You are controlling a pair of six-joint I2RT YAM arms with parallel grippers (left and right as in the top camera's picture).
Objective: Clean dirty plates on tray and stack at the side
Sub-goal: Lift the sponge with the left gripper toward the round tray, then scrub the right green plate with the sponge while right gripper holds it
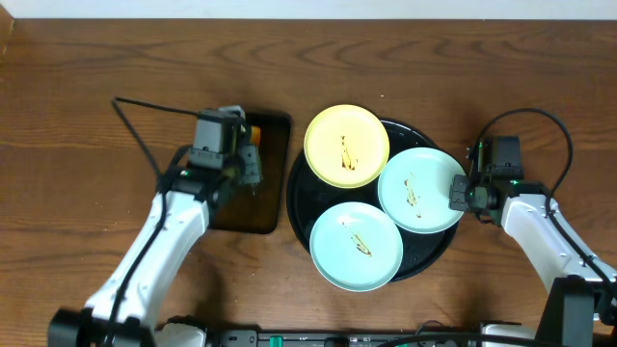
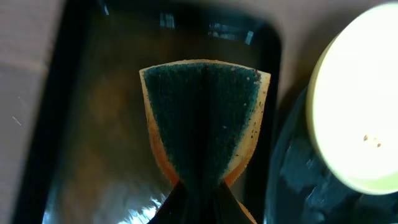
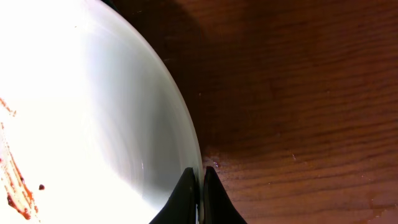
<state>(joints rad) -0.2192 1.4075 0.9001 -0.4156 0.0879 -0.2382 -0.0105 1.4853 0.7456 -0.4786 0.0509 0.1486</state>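
Near mint plate (image 1: 356, 246) is lying on the round black tray (image 1: 297, 198), with the right mint plate (image 1: 421, 189) just behind it and the yellow plate (image 1: 346, 146) farthest, all showing brown smears. The right gripper (image 3: 198, 186) is pinching the right mint plate's rim, its jaws closed on it. The left gripper (image 1: 249, 164) is clamping an orange, green-faced sponge (image 2: 205, 118) over the rectangular brown tray (image 2: 93, 124).

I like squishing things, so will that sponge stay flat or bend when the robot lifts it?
Probably bends: the sponge looks creased down its middle where the left hand pinches it. It likely weighs little, since a pinch at one end seems to hold it above the brown tray. Its rough green face probably resists slipping.
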